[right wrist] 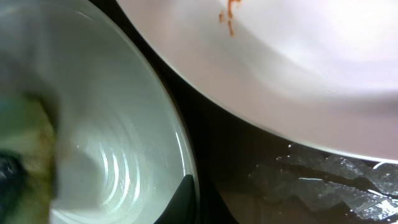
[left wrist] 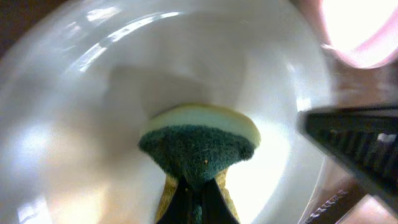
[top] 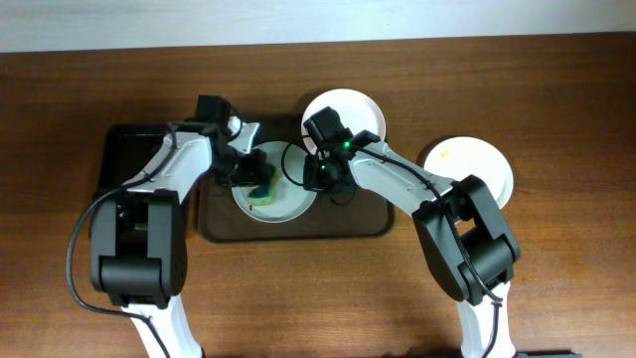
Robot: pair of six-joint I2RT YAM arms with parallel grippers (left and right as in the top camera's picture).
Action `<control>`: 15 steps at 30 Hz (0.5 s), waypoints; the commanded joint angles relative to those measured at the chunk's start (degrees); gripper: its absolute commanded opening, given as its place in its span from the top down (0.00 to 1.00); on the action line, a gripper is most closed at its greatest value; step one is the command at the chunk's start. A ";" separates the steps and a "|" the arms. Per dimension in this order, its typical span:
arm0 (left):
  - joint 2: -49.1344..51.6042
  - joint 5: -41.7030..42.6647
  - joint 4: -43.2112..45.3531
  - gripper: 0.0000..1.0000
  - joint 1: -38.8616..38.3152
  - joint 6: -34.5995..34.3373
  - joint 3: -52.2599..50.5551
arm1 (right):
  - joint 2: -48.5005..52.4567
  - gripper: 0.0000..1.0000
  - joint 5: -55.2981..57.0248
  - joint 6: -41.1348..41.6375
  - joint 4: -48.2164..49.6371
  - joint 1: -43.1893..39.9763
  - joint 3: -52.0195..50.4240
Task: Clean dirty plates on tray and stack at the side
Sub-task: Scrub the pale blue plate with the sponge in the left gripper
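A pale blue-green plate [top: 288, 204] lies on the dark-brown tray [top: 298, 227]. My left gripper [top: 253, 179] is shut on a green and yellow sponge [top: 263, 191] and presses it onto this plate. In the left wrist view the sponge [left wrist: 199, 140] rests on the plate's inside [left wrist: 93, 124], held in the jaws [left wrist: 198, 202]. My right gripper [top: 320, 177] is shut on the plate's right rim; the right wrist view shows its jaws [right wrist: 189, 199] pinching the rim [right wrist: 124, 155]. A white plate [top: 348, 107] with orange streaks [right wrist: 280, 62] sits at the tray's back right. Another white plate [top: 472, 169] lies on the table to the right.
A smaller black tray [top: 124, 159] stands left of the brown tray, under my left arm. The tray floor [right wrist: 292, 180] beside the plates looks wet and shiny. The right gripper's finger [left wrist: 360, 143] shows in the left wrist view.
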 commanded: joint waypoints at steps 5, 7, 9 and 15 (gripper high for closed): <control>1.11 -29.66 8.66 0.99 -0.76 -4.17 0.04 | 0.90 0.96 0.52 -0.15 -0.35 0.17 0.28; 1.90 -29.64 13.51 0.99 -2.23 -3.76 -0.52 | 0.90 0.96 0.52 -0.15 -0.37 0.17 0.28; 3.43 -29.66 17.92 0.99 -4.31 -3.76 -0.61 | 0.90 0.96 0.66 -0.17 -0.37 0.17 0.28; 3.48 -17.51 12.28 0.99 -6.56 -2.84 -0.44 | 0.90 0.96 0.74 -0.20 -0.39 0.17 0.28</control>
